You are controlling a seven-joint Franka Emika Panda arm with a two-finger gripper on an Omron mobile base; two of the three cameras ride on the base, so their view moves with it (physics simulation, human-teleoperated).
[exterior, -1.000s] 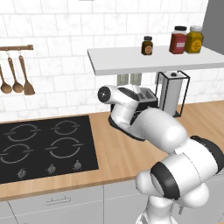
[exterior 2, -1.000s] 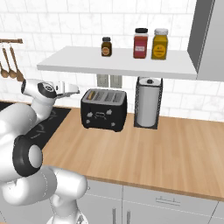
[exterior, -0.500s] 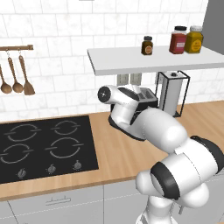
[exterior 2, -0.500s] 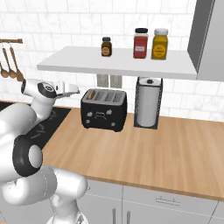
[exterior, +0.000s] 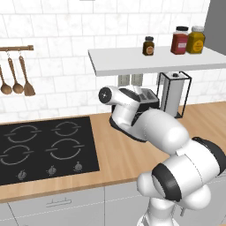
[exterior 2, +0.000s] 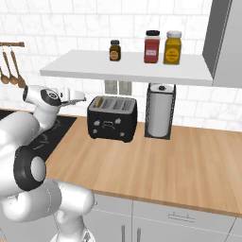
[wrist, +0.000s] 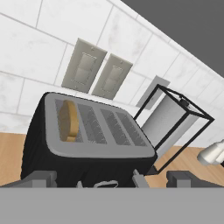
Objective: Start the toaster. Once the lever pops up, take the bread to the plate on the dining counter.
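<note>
The black toaster (exterior 2: 112,118) stands on the wooden counter against the tiled wall, under a white shelf. A tan slice of bread (wrist: 68,121) sits in the leftmost slot of the toaster (wrist: 87,140), its top edge showing just above the slot. My gripper (exterior 2: 82,98) hovers to the toaster's left at about the height of its top, a short gap away, pointing at it. In the hand view the gripper (wrist: 113,181) is open, its two tips wide apart with nothing between them. The plate and the dining counter are out of view.
A wire-framed paper towel stand (exterior 2: 160,111) stands right beside the toaster. The shelf (exterior 2: 127,71) overhead carries three jars. A black hob (exterior: 44,148) lies to the left, with wooden utensils (exterior: 17,77) hanging above it. Bare wooden counter (exterior 2: 156,165) stretches in front.
</note>
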